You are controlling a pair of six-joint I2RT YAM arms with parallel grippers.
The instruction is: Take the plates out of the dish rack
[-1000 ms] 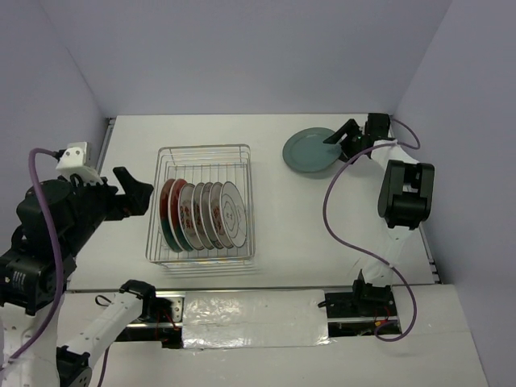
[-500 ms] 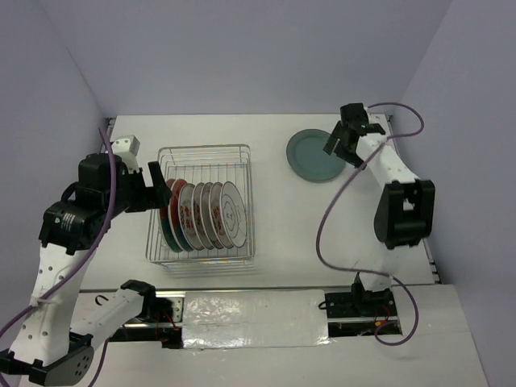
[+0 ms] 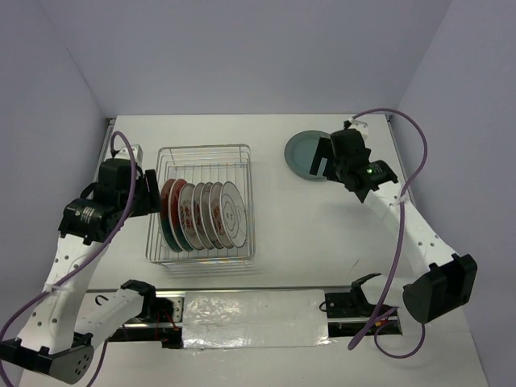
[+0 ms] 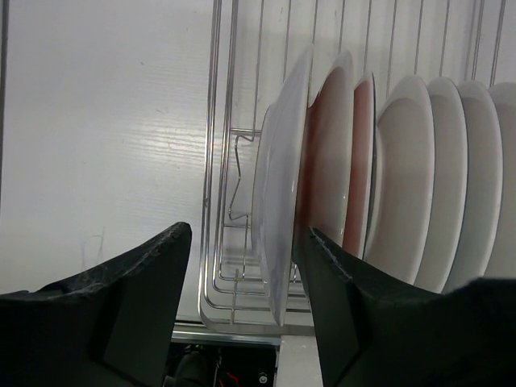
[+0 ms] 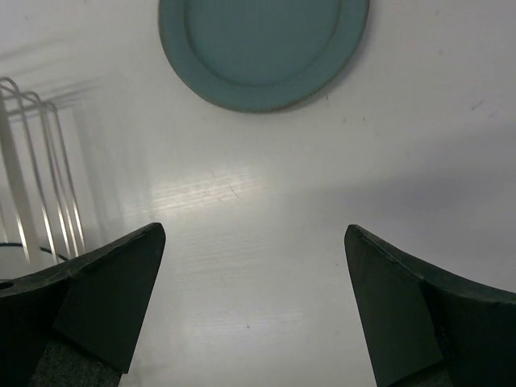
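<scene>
While left claw (image 4: pixel 246 234) stands w/ jaws apart and nothing clamped, the end plate (image 4: pixel 282 177) sits edge-on between its fingers, centre of left wrist view. Right-hand finger lies just beside plate's face; left-hand finger is clear of it. Plate's faces run parallel to the fingers, so the grip looks aligned. Remaining plates (image 3: pixel 201 214) stand on edge in a row inside dish rack (image 3: pixel 201 149), centre-left of top view. Left arm is nearer. Right claw (image 5: pixel 254 230) hangs wide apart, empty, over table (image 3: pixel 298 226); teal plate (image 5: pixel 262 40) lies flat at upper frame, well apart from rack. No lettering legible.
</scene>
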